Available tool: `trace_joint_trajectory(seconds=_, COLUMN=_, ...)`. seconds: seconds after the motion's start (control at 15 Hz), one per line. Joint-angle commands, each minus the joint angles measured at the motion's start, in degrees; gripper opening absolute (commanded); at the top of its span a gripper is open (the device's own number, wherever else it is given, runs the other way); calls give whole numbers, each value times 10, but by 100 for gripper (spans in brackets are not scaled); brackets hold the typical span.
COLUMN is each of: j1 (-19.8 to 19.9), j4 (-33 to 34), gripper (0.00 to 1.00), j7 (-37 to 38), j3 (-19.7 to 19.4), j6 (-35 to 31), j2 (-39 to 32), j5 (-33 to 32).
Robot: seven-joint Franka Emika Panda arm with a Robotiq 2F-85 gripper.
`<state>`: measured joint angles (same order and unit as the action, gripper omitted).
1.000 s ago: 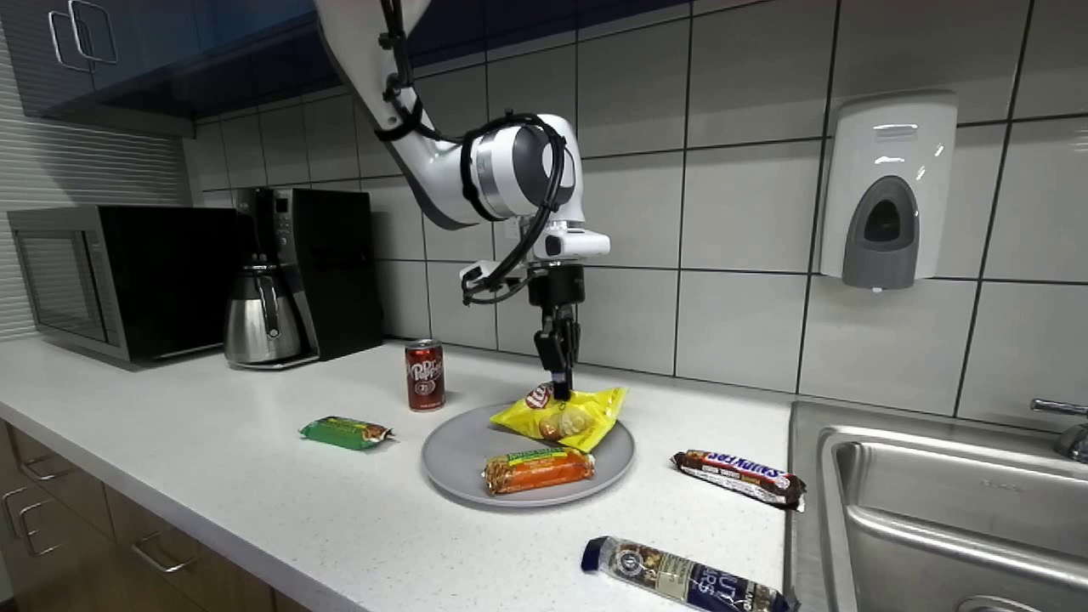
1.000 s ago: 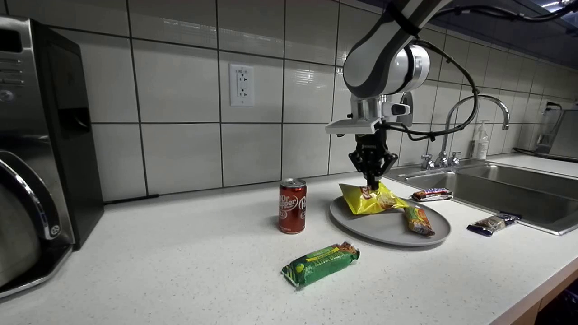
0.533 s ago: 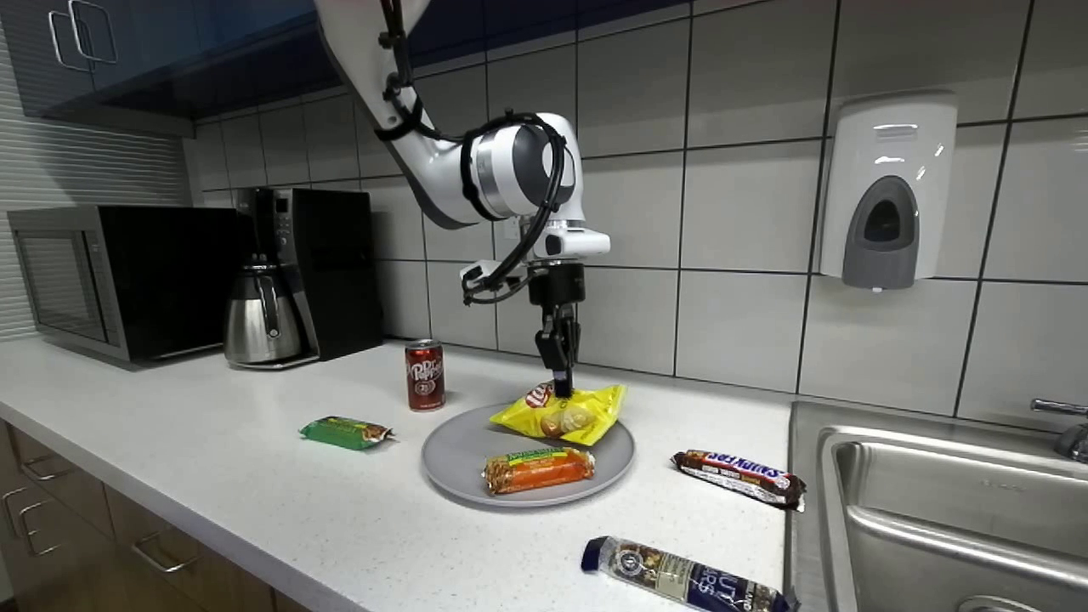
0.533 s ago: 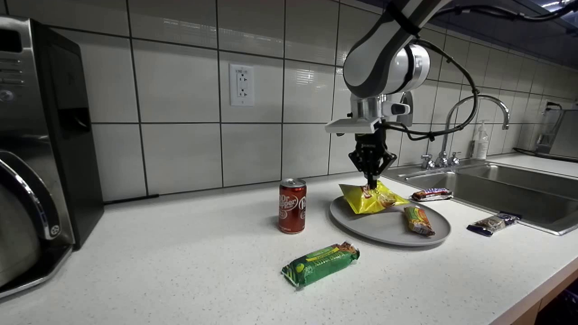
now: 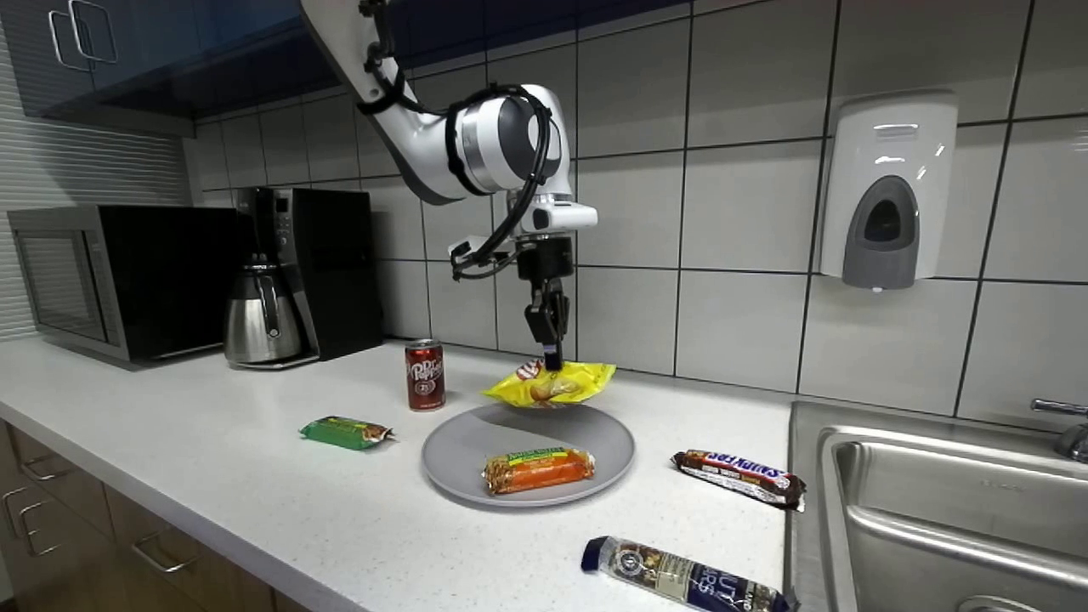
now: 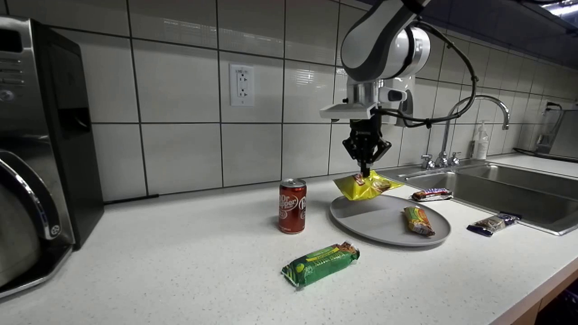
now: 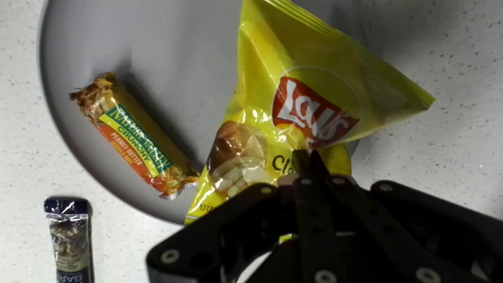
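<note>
My gripper (image 5: 553,360) is shut on the yellow Lay's chip bag (image 5: 527,389), pinching its front near the red logo. In an exterior view the bag (image 6: 356,188) hangs in the air over the back part of the grey plate (image 6: 375,223). Seen from the wrist, the fingertips of the gripper (image 7: 309,154) meet on a fold of the bag (image 7: 255,90), and the fingers hide its lower right part. An orange Nature Valley bar (image 7: 133,137) lies on the plate, apart from the gripper.
A red Dr Pepper can (image 5: 425,376) stands beside the plate, near a green-wrapped bar (image 5: 344,433). A Snickers bar (image 5: 739,478) and a nut bar (image 5: 680,575) lie by the sink (image 5: 977,535). A tiled wall (image 5: 748,331) rises behind; a coffee maker (image 5: 336,272) stands farther off.
The gripper closed on the bag, which barely moved at first; since half a second ago, arm and bag have risen off the plate and shifted slightly toward the can's side.
</note>
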<state>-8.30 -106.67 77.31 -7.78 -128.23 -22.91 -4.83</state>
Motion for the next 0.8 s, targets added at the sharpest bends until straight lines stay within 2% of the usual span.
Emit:
trace_joint_trajectory(seconds=0.0, j1=-4, j4=-14, gripper=0, j7=12, j3=12, j6=7, j2=32, j5=-15)
trace_joint_trajectory(seconds=0.73, j1=-12, j4=45, gripper=0, j7=-12, j3=38, j6=22, j2=-2, j5=-20)
